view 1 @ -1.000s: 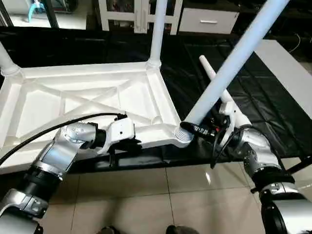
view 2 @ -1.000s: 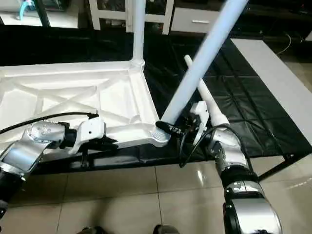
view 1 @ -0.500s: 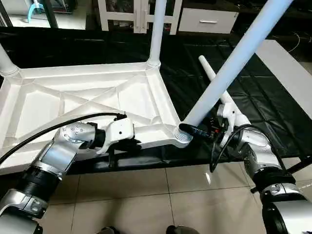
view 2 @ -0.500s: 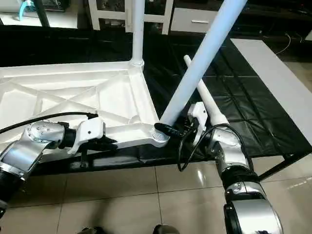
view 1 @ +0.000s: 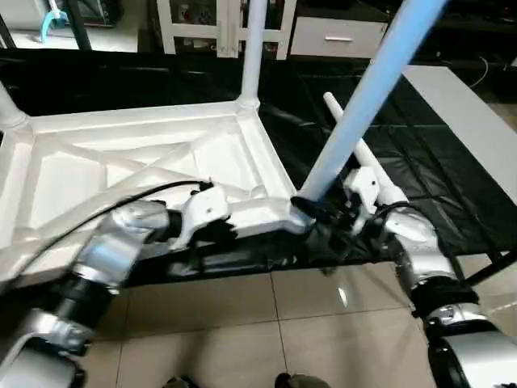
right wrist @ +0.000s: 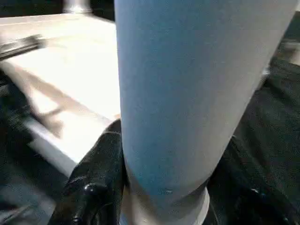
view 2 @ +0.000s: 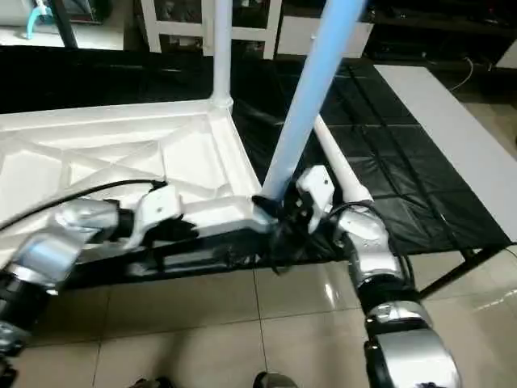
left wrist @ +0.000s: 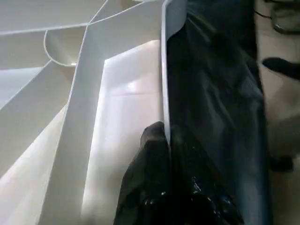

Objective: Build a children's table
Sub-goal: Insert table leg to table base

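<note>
The children's table top [view 1: 121, 153] lies underside up on the black mat, its ribs showing. One white leg [view 1: 253, 48] stands upright in the far right corner socket and another leg [view 1: 6, 103] rises at the far left corner. My right gripper [view 1: 317, 208] is shut on the base of a third, tilted leg [view 1: 363, 97], whose foot sits at the near right corner socket [view 1: 300, 212]; black fingers [right wrist: 96, 180] flank the tube [right wrist: 187, 93]. My left gripper [left wrist: 165, 136] is shut on the top's near rim [left wrist: 165, 56]. A loose leg [view 1: 376, 166] lies on the mat behind my right gripper.
The black mat [view 1: 436, 170] covers a low bench whose near edge runs just under both grippers. A white panel [view 1: 477, 113] lies at the right. A white cabinet [view 1: 202, 16] stands behind. Tiled floor [view 1: 242, 323] is below.
The tilted leg has swung a bit more upright, with my right gripper following it at the near right corner. The left gripper keeps its hold on the rim. The camera has shifted slightly.
</note>
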You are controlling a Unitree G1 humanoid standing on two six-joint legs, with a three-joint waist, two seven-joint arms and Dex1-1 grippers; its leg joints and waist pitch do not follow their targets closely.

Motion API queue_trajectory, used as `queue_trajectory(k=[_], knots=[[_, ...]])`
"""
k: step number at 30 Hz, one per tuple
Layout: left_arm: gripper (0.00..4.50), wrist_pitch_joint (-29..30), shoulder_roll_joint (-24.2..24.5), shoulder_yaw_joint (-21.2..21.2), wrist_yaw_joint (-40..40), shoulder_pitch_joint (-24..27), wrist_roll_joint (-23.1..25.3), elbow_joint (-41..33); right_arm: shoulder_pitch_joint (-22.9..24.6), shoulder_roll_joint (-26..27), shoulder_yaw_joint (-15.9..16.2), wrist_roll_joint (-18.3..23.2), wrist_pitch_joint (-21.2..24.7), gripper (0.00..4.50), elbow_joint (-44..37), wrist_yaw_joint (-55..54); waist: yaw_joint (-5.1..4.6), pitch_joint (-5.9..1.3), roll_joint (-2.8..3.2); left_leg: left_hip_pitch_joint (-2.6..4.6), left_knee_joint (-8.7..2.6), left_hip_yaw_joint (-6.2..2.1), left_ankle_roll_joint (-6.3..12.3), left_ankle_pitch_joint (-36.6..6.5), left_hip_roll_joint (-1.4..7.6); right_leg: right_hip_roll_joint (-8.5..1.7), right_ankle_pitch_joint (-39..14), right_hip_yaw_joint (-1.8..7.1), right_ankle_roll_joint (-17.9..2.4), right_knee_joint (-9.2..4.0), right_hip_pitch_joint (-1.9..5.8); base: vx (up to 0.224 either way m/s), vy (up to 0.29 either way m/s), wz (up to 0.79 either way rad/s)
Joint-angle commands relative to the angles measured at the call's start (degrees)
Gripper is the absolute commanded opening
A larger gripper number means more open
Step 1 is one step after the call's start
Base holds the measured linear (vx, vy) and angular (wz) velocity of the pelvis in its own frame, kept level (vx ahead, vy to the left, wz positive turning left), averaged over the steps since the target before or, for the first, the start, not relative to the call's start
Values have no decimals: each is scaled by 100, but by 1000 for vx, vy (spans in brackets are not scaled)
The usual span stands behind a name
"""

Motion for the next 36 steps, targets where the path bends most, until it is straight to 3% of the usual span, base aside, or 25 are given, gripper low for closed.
queue_trajectory(k=[1, 5, 8, 10, 16, 21, 29, 36], knots=[[0, 537, -303, -216, 287, 18, 65, -217, 581, 57, 162, -545, 1032, 189, 1248, -857, -110, -22, 144, 242, -562, -349, -550, -4138, 263, -258, -3982, 69, -404, -653, -225, 0, 0, 0], [0, 1315, -847, -118, 963, -53, 219, -376, 519, 372, -53, -336, 1382, 189, 1481, -1765, -183, -7, 182, 255, -591, -382, -579, -4339, 251, -242, -3547, -17, -490, -676, -225, 0, 0, 0], [0, 1759, -1236, -63, 1614, -200, 510, -317, 420, 554, -192, -296, 1563, 189, 1598, -2659, -222, -13, 190, 262, -597, -414, -593, -4430, 232, -250, -3451, -80, -448, -702, -202, 0, 0, 0], [0, 1950, -1506, -41, 2012, -314, 612, -270, 320, 739, -442, -157, 1710, 189, 1663, -3511, -234, -11, 186, 259, -589, -422, -570, -4481, 214, -248, -3520, -99, -388, -725, -211, 0, 0, 0], [0, 2316, -1874, 28, 2529, -413, 699, -251, 162, 1041, -665, -176, 1725, 189, 1679, -4642, -320, 3, 175, 269, -569, -454, -529, -4634, 178, -246, -3803, -139, -232, -785, -257, 0, 0, 0], [0, 2358, -1707, 6, 2425, -291, 704, -382, 81, 1076, -553, -314, 1635, 189, 1599, -4487, -343, 4, 173, 196, -603, -529, -518, -4709, 159, -256, -3717, -127, -216, -763, -227, 0, 0, 0], [0, 2009, -1186, -72, 1988, -69, 618, -469, -58, 914, -371, -400, 1481, 189, 1413, -3521, -346, -11, 165, 116, -602, -517, -456, -4398, 170, -298, -3528, -76, -325, -727, -182, 0, 0, 0], [0, 1932, -919, -136, 1717, -3, 495, -558, -162, 653, -152, -619, 1295, 189, 1337, -2804, -373, -59, 178, 66, -587, -406, -429, -3573, 210, -282, -2282, -11, -831, -592, -95, 0, 0, 0]])
